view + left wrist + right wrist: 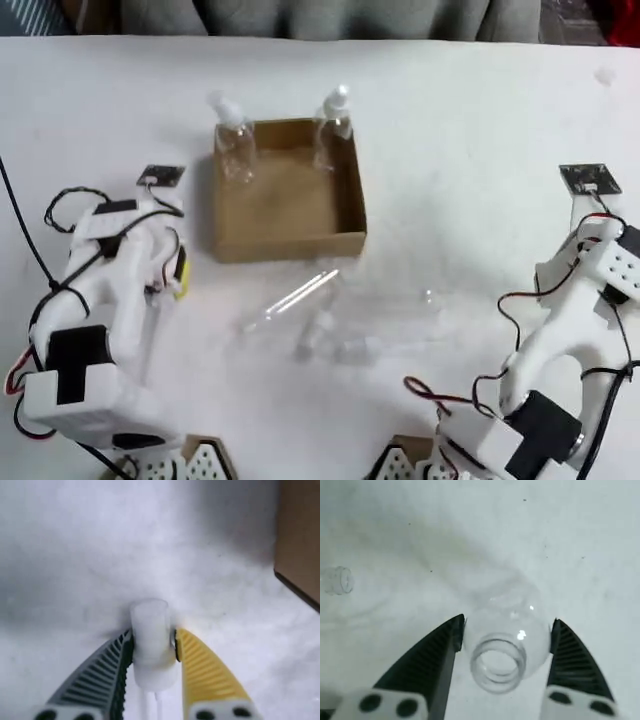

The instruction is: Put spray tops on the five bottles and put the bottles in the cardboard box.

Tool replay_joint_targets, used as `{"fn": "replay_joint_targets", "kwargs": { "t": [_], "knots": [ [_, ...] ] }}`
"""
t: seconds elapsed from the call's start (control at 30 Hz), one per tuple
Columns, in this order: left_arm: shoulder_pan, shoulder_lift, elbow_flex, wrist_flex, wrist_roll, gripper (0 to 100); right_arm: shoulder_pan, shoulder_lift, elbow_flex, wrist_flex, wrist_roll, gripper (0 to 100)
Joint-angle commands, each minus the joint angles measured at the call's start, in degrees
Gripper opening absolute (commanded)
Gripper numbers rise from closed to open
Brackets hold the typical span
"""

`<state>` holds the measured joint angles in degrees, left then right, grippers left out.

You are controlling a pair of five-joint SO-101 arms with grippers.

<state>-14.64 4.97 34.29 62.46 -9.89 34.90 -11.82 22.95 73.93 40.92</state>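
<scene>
My left gripper (152, 634) is shut on a white spray top (150, 650), held just above the white table beside the cardboard box (300, 540). My right gripper (507, 622) holds a clear bottle (505, 640), with a finger pressed on each side of it and its open mouth facing the camera. In the high view the cardboard box (340, 238) sits at the middle back. Two capped bottles (235, 140) (333, 125) stand along its far wall. The left arm's yellow finger (180, 275) shows left of the box.
In front of the box lie a spray top with a long tube (300, 295) and clear bottles (340, 345) (430, 297). Another bottle mouth (337, 580) lies off to the side of my right gripper. Black tags (160, 177) (590, 178) mark both sides.
</scene>
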Motion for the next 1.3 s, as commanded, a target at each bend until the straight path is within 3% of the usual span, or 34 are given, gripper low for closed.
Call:
{"fn": "replay_joint_targets", "kwargs": {
  "t": [0.0,0.3,0.5,0.73,1.0,1.13,1.27],
  "knots": [
    [0.1,0.0,-2.4,0.4,-0.8,2,-0.7,2.8,-0.6,-4.4,1.2,22.4],
    [0.1,0.0,-2.3,0.4,-0.8,2,-3.5,10.9,-0.8,-17.9,1.2,22.4],
    [0.1,0.0,-2.3,0.4,-0.8,2,-6.1,11.1,-0.8,-18.5,1.2,33.9],
    [0.1,0.0,-2.2,0.5,-0.8,2,-5.7,11.4,-5.5,-18.1,1.2,34.1],
    [0.1,0.0,-2.2,0.5,-0.8,2,-7.6,11.7,-22.8,2.8,11.3,34.0],
    [0.0,0.0,-2.2,0.5,-0.8,2,-8.1,11.7,-26.5,6.1,12.6,34.0],
    [0.0,0.0,-2.2,0.5,-0.8,2,-9.7,14.3,-26.7,10.4,20.5,32.1]
  ]
}}
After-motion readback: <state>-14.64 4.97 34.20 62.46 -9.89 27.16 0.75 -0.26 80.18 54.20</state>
